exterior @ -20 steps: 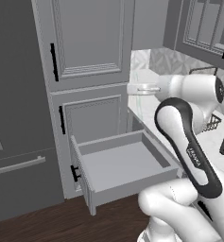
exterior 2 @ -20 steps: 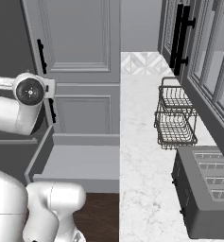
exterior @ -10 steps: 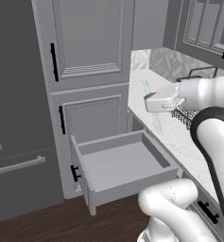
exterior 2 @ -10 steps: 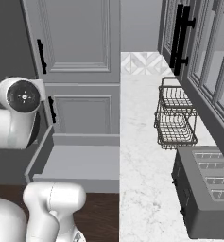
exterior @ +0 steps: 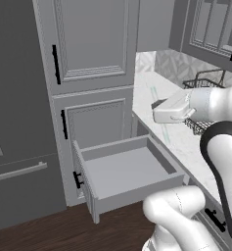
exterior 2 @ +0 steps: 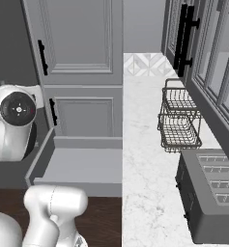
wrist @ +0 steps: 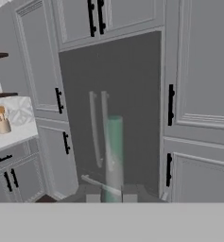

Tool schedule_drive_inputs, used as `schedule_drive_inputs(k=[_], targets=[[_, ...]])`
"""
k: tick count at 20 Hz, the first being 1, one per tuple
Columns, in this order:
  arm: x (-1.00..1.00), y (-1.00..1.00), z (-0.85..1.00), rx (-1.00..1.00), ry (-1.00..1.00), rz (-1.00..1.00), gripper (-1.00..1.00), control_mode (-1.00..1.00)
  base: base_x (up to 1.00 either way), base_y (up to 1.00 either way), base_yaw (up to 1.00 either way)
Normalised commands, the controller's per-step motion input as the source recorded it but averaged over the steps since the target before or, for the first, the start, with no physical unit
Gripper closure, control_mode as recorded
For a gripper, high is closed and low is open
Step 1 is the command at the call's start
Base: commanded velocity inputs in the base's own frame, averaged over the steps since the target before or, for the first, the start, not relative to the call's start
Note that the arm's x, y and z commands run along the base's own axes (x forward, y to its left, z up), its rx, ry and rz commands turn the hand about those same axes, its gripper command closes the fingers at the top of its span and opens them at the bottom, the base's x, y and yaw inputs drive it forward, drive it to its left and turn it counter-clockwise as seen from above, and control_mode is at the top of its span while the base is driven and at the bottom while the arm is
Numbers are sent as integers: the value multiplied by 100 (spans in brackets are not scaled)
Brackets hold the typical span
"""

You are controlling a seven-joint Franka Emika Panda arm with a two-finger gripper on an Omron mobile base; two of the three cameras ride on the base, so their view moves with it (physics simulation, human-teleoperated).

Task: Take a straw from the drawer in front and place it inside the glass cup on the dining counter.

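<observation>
- Pincer (wrist: 111,193): fingers pressed together on the straw (wrist: 114,156), which rises between the tips as a pale greenish, translucent stick in the hand view (blurred by closeness).
- In the left base view the white hand (exterior: 174,109) is held level above the marble counter edge (exterior: 172,142); a thin faint line at its front end may be the straw (too slim to say for sure).
- Drawer (exterior: 122,174): below the pincer and to its left in the left base view, pulled fully out, pale grey inside, black bar handle on its front. Nothing discernible lying in it.
- Wire baskets (exterior 2: 178,123): two-tier, on the marble counter behind the hand, well apart from the pincer.
- Toaster (exterior 2: 210,195): dark grey, slotted top, on the same counter, nearer the base than the baskets.
- Ahead of the pincer (hand view): a dark grey refrigerator front (wrist: 111,108) with two long pale bar handles, flanked by grey panelled cabinet doors with black handles.
- Far left of the pincer in that view: a small beige utensil holder (wrist: 3,124) on a marble top.
</observation>
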Motion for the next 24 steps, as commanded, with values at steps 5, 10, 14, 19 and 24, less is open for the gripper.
schedule_drive_inputs(k=[5, 10, 14, 19, 24], targets=[[-2, 0, 0, -1, 0, 0, 100, -100, 0, 0, 0], [-4, 0, -1, 0, 0, 0, 100, 100, -49, 39, 4], [0, 0, 0, 0, 0, 0, 100, 100, -56, 100, 25], [0, 0, 0, 0, 0, 0, 100, 100, -14, 100, 46], [0, 0, 0, 0, 0, 0, 100, 100, -6, 88, 66]])
